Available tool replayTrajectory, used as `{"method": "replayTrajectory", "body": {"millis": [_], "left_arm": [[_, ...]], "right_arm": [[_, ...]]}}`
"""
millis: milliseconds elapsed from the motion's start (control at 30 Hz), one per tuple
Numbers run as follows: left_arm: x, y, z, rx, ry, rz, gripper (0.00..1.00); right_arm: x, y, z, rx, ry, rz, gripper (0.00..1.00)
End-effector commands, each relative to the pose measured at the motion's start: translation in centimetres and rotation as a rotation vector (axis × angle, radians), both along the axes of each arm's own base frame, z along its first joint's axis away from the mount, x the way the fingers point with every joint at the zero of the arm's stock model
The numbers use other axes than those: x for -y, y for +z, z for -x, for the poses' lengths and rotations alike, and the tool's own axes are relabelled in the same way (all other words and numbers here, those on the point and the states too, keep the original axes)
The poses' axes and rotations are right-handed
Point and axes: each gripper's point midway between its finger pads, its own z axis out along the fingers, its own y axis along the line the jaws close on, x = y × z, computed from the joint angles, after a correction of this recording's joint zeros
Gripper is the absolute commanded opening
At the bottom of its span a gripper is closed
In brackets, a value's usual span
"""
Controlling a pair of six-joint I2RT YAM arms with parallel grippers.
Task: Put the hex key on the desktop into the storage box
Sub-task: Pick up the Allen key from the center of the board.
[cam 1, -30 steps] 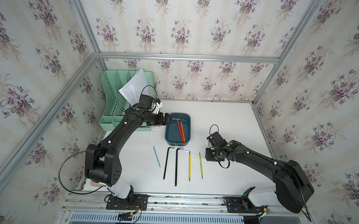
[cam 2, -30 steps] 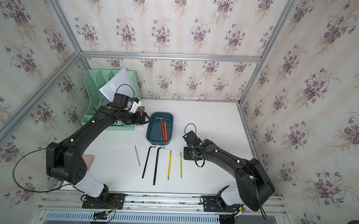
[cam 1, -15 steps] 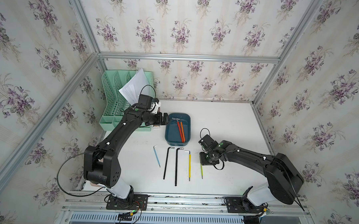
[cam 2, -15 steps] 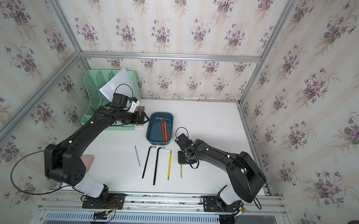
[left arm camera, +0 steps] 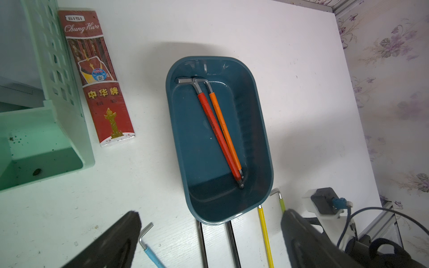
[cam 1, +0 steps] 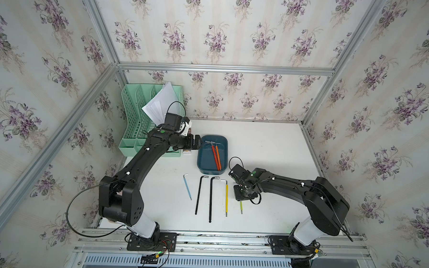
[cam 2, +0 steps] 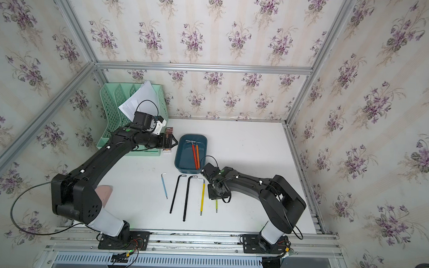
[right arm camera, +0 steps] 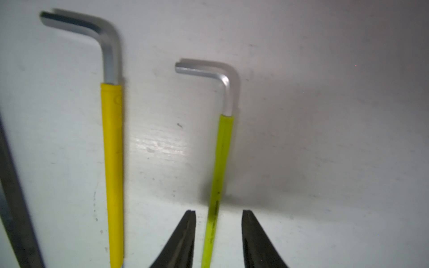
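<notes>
On the white desktop several hex keys lie in a row: blue, two black ones, yellow and lime-green. My right gripper is open and low over the desktop. Its fingers straddle the lime-green key's shaft with a gap on each side. In both top views only the lime-green key's near end shows below the gripper. The teal storage box holds a red key and an orange key. My left gripper hangs open and empty at the box's far left corner.
A mint-green mesh organizer with white papers stands at the far left. A red pencil carton lies between it and the box. Aluminium rails edge the desktop on the right and at the front.
My right arm has swung left and come down over the lime-green key, its jaws now on either side of the shaft. The left arm has barely moved.
</notes>
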Motion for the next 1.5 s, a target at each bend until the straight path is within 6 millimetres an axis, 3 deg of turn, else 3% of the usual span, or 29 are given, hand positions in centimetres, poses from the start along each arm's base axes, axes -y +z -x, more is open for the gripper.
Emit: {"method": "replayTrajectory", "body": {"millis": [0, 233, 500, 633, 767, 833, 900, 1467], "left_arm": [[-0.1, 0.2, 0.1, 0.007, -0.001, -0.005, 0.99], [0.0, 0.4, 0.1, 0.014, -0.003, -0.003, 0.99], [-0.1, -0.2, 0.0, 0.005, -0.002, -0.009, 0.99], [-0.2, -0.5, -0.1, 0.006, 0.003, -0.014, 0.99], [-0.2, -0.6, -0.1, 0.002, 0.004, -0.016, 0.99], [-0.3, -0.5, -0.1, 0.005, 0.003, -0.018, 0.99], [-0.3, -0.5, -0.1, 0.008, 0.003, -0.021, 0.99], [-0.4, -0.1, 0.0, 0.016, 0.006, -0.019, 0.99]], "right_arm": [[0.4, -0.4, 0.3, -0.006, -0.009, 0.022, 0.39], [0.0, -1.8, 1.1, -0.026, -0.019, 0.019, 0.39], [1.5, -4.0, 2.6, -0.065, -0.029, 0.075, 0.37], [2.6, -4.5, 3.0, -0.058, -0.033, 0.1, 0.31], [3.3, -4.7, 3.2, -0.056, -0.033, 0.121, 0.17], [3.3, -4.6, 3.0, -0.045, -0.034, 0.122, 0.05], [3.2, -4.3, 2.8, -0.034, -0.039, 0.12, 0.01], [1.1, 1.6, -0.7, 0.144, -0.094, -0.027, 0.0]]}}
